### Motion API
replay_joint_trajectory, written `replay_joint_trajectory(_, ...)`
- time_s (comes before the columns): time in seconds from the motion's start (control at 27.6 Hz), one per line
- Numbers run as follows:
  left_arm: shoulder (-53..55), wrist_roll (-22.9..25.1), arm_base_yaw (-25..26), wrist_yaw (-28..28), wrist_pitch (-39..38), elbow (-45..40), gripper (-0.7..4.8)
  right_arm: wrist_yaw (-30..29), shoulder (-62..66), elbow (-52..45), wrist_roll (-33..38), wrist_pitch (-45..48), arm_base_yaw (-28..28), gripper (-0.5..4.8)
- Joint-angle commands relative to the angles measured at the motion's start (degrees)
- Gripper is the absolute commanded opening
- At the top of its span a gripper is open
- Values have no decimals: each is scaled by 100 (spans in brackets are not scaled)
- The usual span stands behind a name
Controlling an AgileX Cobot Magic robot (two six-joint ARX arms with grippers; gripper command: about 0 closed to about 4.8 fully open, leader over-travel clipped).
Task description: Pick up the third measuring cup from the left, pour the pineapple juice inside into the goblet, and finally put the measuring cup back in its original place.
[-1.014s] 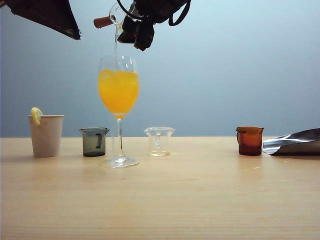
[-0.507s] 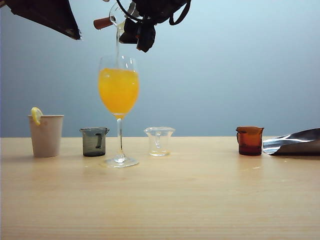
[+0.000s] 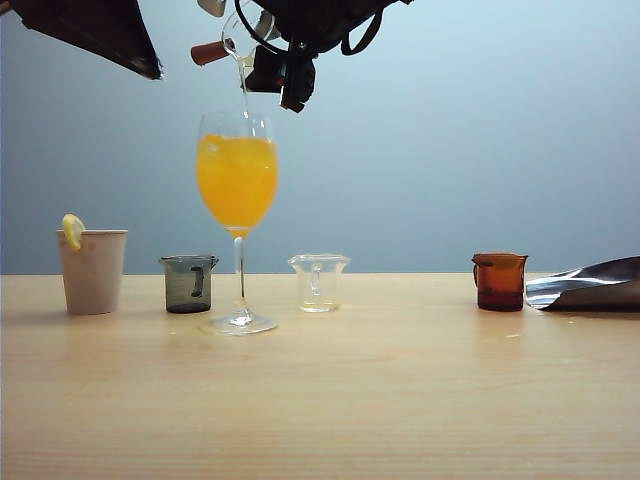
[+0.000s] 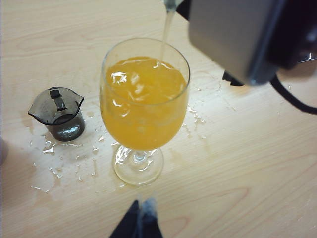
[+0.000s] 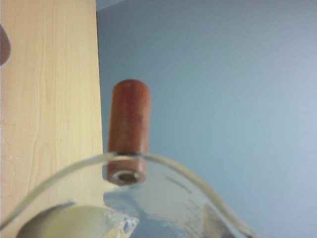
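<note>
Holding the third measuring cup [image 3: 238,38] tilted at upper centre, my right gripper [image 3: 262,45] streams pineapple juice [image 3: 243,85] into the goblet [image 3: 237,185]. Grey cup [image 3: 188,283] and clear beaker [image 3: 318,282] flank its stem. Left gripper [image 4: 138,224]: closed and empty.

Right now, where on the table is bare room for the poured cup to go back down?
The widest free patch lies between the clear plastic beaker and the amber-brown cup; the front tabletop is bare too. It is crowded and wet around the tall stemmed goblet and the smoky grey cup.
</note>
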Motion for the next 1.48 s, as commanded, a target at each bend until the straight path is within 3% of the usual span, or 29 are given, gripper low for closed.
replay_joint_trajectory(0.04, -9, 17, -7, -7, 70, 26, -5, -42, -13, 33, -210, 243, 4, 198)
replay_joint_trajectory(0.62, -9, 17, -7, -7, 70, 26, -5, -94, -13, 33, -1325, 247, 7, 197)
replay_joint_trajectory(1.27, -9, 17, -7, -7, 70, 26, -5, -326, -13, 33, -1843, 367, 11, 197)
replay_joint_trajectory(1.48, -9, 17, -7, -7, 70, 26, -5, -323, -13, 33, -2382, 422, -7, 198)
